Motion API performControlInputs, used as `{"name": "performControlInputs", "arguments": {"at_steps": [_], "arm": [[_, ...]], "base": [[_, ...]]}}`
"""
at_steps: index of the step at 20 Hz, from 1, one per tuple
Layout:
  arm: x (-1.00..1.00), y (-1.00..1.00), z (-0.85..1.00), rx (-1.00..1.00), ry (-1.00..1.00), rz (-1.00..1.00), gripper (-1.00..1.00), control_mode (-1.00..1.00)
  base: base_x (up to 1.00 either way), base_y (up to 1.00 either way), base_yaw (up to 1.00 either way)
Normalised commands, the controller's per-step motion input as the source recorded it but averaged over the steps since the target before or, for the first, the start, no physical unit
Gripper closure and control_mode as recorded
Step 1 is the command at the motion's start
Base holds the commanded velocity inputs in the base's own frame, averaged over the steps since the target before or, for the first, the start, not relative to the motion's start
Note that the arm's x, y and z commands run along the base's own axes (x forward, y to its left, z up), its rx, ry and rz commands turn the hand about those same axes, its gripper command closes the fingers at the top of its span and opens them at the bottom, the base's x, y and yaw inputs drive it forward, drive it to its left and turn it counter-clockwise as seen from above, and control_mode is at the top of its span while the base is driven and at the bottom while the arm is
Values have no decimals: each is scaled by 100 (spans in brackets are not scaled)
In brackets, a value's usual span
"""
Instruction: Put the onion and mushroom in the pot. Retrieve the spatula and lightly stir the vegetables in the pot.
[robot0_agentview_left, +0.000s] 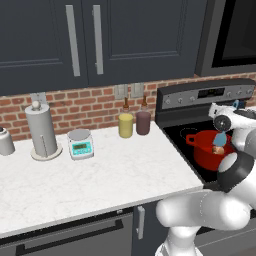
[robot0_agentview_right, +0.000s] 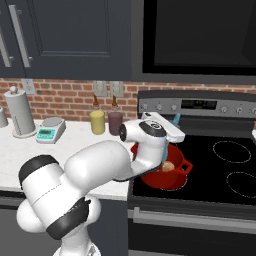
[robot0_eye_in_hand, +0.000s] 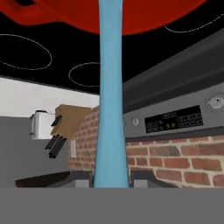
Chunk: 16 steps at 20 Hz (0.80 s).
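The tool (robot0_eye_in_hand: 112, 181) gripped the spatula (robot0_eye_in_hand: 109, 96), its blade dipping into the pot (robot0_agentview_left: 207, 150) by the onion (robot0_agentview_right: 169, 166), frame center; stirring wanted small, slow circles.

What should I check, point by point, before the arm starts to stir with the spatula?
1. Fingers shut on the slim light-blue spatula: ok.
2. Spatula blade reaches down into the round red pot: ok.
3. Small round orange-brown onion inside the pot: ok.
4. Pale mushroom inside the pot: cannot tell, the arm hides part of the inside.
5. Pot standing on the black stove top: ok.
6. Yellow jar and dark jar on the counter stand apart from the pot: ok.
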Motion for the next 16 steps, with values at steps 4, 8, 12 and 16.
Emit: {"name": "performControlInputs", "arguments": {"at_steps": [4,8,12,16], "arm": [[12,6,-38,-23,0,2,100,-100],[11,22,-40,-20,0,2,100,-100],[26,18,-14,-2,0,0,100,-100],[28,20,-16,0,0,0,100,-100]], "base": [[0,0,0],[0,0,0],[0,0,0],[0,0,0]]}}
